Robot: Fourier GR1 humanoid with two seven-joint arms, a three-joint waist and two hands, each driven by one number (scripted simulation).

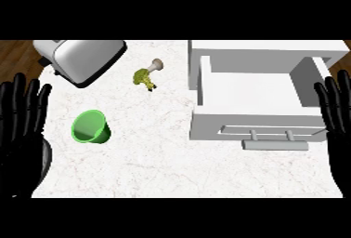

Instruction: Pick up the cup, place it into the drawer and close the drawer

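The green cup [91, 126] is lying on the white marbled surface [171, 158] at the left of the view, tipped so that its open mouth is facing up and to the left, with the inside showing. It is sitting well apart from the drawer [250, 90] and touching nothing else.

The drawer is standing pulled out at the right side of the surface, a white box with its hollow open to view (nothing is showing inside it). Its front panel is facing the lower edge of the view, and a grey bar handle [274, 144] is sticking out from that panel.

The left robot hand [21, 135] is showing at the left edge of the view, fingers straight and pointing up, slightly spread, holding nothing. It is resting beside the surface, near the cup but not touching it. The right robot hand [337, 116] is showing at the right edge, likewise with straight fingers pointing up and nothing in them, just beside the drawer's right wall.

At the upper left, a silver toaster [81, 58] is sitting at an angle on a dark base. Between the toaster and the drawer, a small yellow-green piece of broccoli and a pale mushroom are lying on the surface, above and to the right of the cup.
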